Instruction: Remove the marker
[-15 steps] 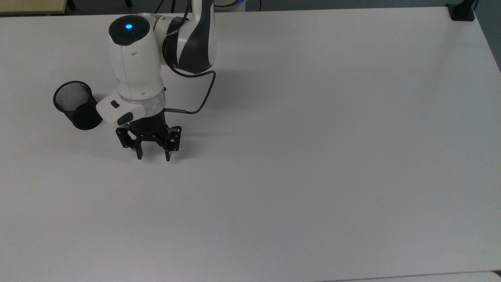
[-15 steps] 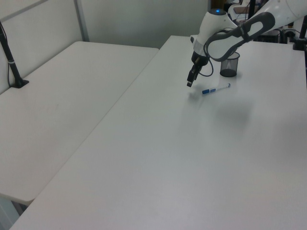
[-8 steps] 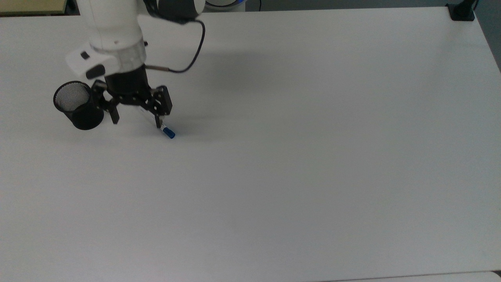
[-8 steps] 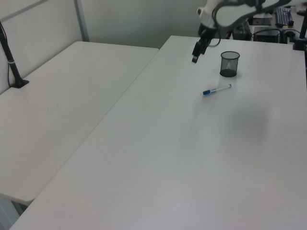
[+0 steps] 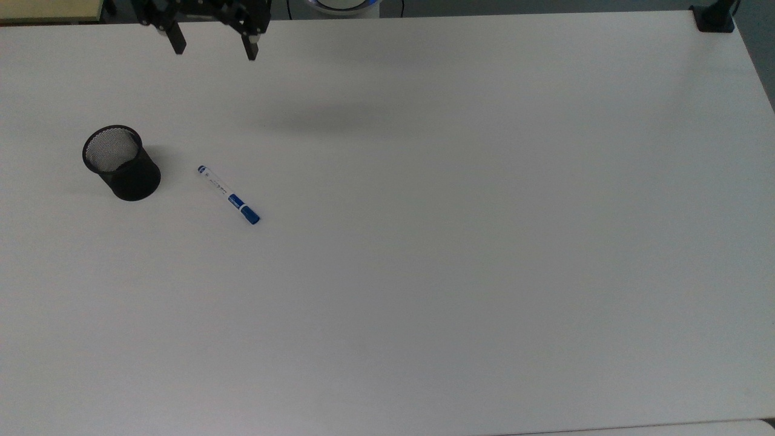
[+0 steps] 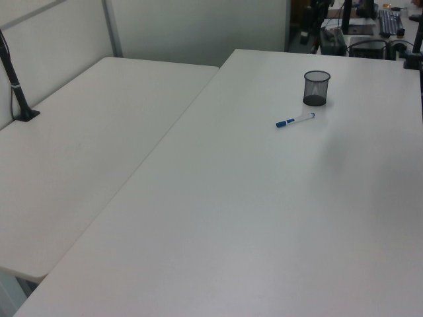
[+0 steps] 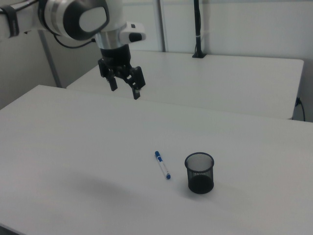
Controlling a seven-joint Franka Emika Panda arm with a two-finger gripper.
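marker (image 5: 228, 194) lies flat on white table (image 5: 460, 242), just beside mesh cup (image 5: 120, 162), not touching it. top view: marker to cup's right, blue cap end pointing lower right, away from cup. right view: marker (image 7: 163, 165) left of cup (image 7: 199, 173). left view: marker (image 6: 295, 120) in front of cup (image 6: 316, 88). cup upright, nothing seen inside. gripper (image 5: 211, 47) at top edge of top view, well apart from marker, fingers spread wide, holding nothing. right view: gripper (image 7: 124, 86) hangs high above table, pointing down.
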